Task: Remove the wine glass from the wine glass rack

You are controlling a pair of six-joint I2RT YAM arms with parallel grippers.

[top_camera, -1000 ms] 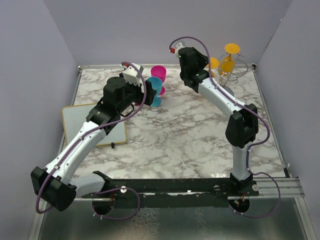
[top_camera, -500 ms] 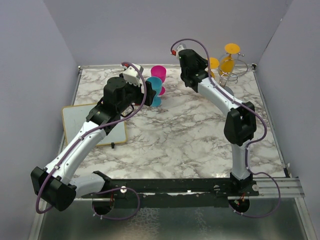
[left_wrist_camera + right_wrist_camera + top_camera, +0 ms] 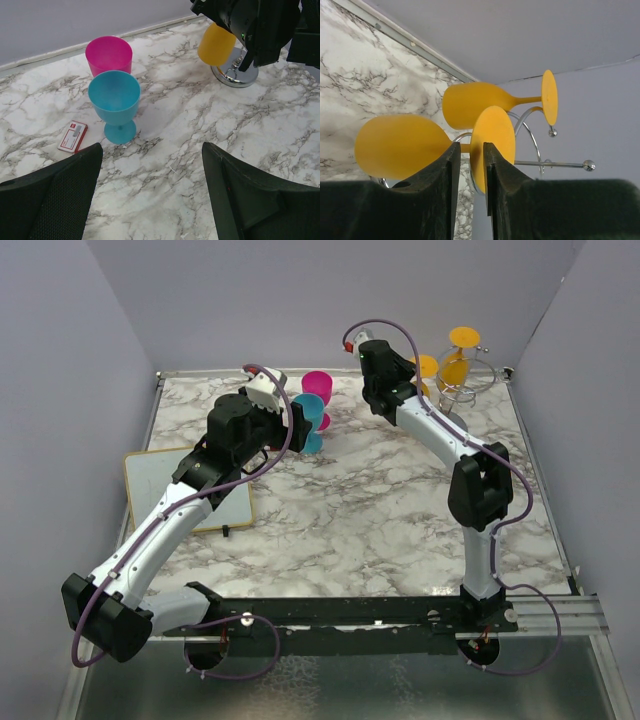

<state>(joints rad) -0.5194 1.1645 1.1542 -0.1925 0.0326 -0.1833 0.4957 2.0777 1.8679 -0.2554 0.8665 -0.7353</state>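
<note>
- Up on the wine glass rack (image 3: 555,163) in the far right corner, the wine glass (image 3: 400,145) hangs sideways. Its stem sits between the right gripper's (image 3: 471,149) narrow jaws, but I can't tell if it's pinched.
- My worry: a crooked pull snags the foot on the wire, or knocks the other yellow glass (image 3: 470,105).
- Only the right wrist view shows that stem. The left wrist view shows the left gripper (image 3: 150,152) wide and empty.

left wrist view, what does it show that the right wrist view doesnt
Only left wrist: the pink cup, the blue goblet, a small red card, the wine glass rack's round base, and the open left gripper.
Only right wrist: a second yellow glass hanging behind, the rack's wire arms, and the stem of the near yellow glass, with the right gripper's fingers narrowly apart at it; contact unclear.
Both: that near glass's bowl, part of the right gripper and the marble table.
</note>
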